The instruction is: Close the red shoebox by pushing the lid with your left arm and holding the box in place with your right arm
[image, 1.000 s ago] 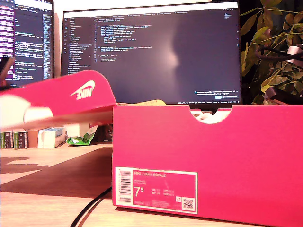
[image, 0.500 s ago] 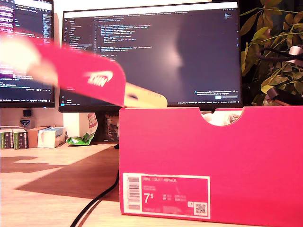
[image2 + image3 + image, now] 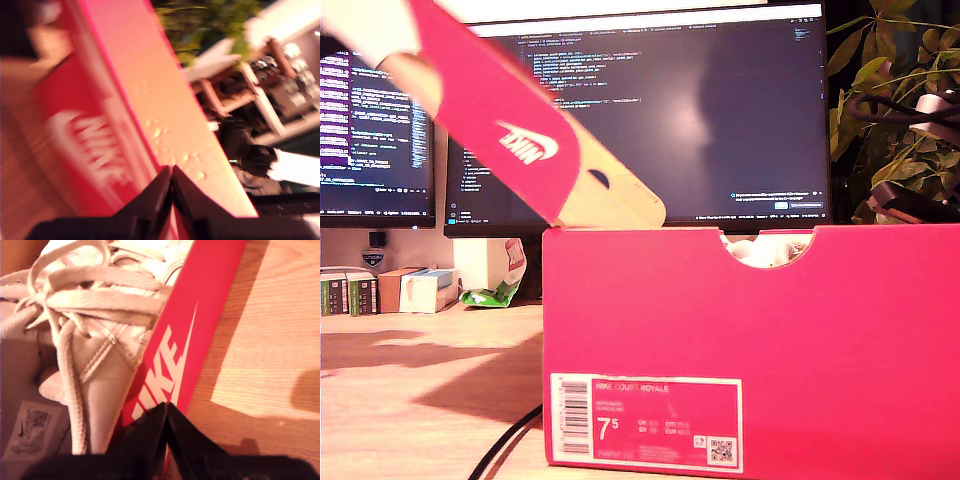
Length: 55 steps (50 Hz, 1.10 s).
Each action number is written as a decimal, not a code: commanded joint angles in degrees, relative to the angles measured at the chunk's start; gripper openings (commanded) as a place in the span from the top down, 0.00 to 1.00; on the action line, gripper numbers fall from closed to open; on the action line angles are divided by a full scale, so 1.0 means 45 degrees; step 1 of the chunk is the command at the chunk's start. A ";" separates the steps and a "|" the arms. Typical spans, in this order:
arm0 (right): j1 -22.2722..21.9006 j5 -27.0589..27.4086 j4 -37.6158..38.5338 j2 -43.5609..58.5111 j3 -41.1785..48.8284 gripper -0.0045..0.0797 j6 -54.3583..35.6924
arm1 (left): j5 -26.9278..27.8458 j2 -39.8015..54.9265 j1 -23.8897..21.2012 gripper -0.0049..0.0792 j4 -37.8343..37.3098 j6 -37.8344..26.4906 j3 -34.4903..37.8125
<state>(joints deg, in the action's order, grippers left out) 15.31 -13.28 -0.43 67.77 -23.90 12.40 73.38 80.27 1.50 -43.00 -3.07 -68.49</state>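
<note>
- The red shoebox (image 3: pixel 740 340) stands on the wooden desk (image 3: pixel 420 400), filling the near ground in the exterior view, with the monitor (image 3: pixel 650 110) behind it; it is open on top.
- The lid (image 3: pixel 510 130) rises steeply from the shoebox's left edge toward the exterior view's upper left. Its long axis is tilted well up, and its free end points away from the box. Closing it means swinging that end over and down onto the box.
- The white shoe (image 3: pixel 85 330) lies laced inside the shoebox, against its wall.
- My first gripper (image 3: pixel 171 192) sits at the lid's edge, tips pressed together with nothing between them; this arm is nearer the lid.
- My second gripper (image 3: pixel 165 427) sits at the shoebox's long wall, jaws likewise pinched together, bracing rather than grasping.
- Compared with the earlier frames, the lid stands much steeper, and the shoebox has shifted slightly sideways.
</note>
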 commanded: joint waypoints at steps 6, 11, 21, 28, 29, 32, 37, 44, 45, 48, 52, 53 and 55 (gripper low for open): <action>0.1010 -0.0733 0.0189 0.0053 -0.0301 0.96 0.0209 | -0.0306 0.0223 -0.1778 0.96 0.2006 0.2186 0.0165; 0.1010 -0.0733 0.0189 0.0053 -0.0301 0.96 0.0209 | -0.0311 0.0223 -0.2550 0.96 0.3400 0.2501 -0.0282; 0.0971 -0.0568 0.0165 0.0049 -0.0301 0.96 0.0165 | -0.2059 0.0083 -0.3657 0.96 0.5493 0.2676 -0.2123; 0.0568 -0.0253 -0.0015 0.0044 -0.0301 0.96 -0.0155 | -0.5207 -0.0374 -0.4182 0.96 0.6280 0.2540 -0.3167; 0.0486 -0.0253 -0.0058 0.0044 -0.0301 0.96 -0.0170 | -0.5659 -0.0452 -0.4216 0.96 0.6271 0.2540 -0.3303; 0.0248 -0.0253 -0.0238 0.0044 -0.0301 0.96 -0.0335 | -0.6761 -0.0661 -0.4240 0.96 0.6037 0.2147 -0.3604; -0.0214 0.0092 -0.0617 0.0024 -0.0316 0.96 -0.0763 | -0.7893 -0.0986 -0.4240 0.96 0.5231 0.2103 -0.3740; -0.1020 0.1297 -0.1486 -0.0160 -0.0714 0.96 -0.1598 | -0.9437 -0.1112 -0.4192 0.96 0.3230 0.1001 -0.3740; -0.1122 0.1462 -0.1593 -0.0199 -0.0816 0.96 -0.1719 | -0.9695 -0.1117 -0.4192 0.96 0.2963 0.1001 -0.3740; -0.1370 0.1783 -0.1783 -0.0379 -0.1107 0.96 -0.1860 | -1.0384 -0.1117 -0.4197 0.96 0.2365 0.0160 -0.3740; -0.1676 0.1783 -0.1846 -0.0753 -0.1457 0.96 -0.1855 | -1.0962 -0.1132 -0.4206 0.96 0.2084 0.0087 -0.3735; -0.1729 0.1783 -0.1880 -0.0874 -0.1545 0.96 -0.1855 | -1.1084 -0.1171 -0.4206 0.96 0.2079 0.0087 -0.3735; -0.1826 0.1787 -0.1914 -0.1156 -0.1685 0.96 -0.1865 | -1.1317 -0.1268 -0.4201 0.96 0.2074 -0.0097 -0.3735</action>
<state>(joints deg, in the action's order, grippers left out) 7.35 -5.32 -9.19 65.41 -29.85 4.38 23.27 74.89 -17.30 -34.26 -1.61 -85.65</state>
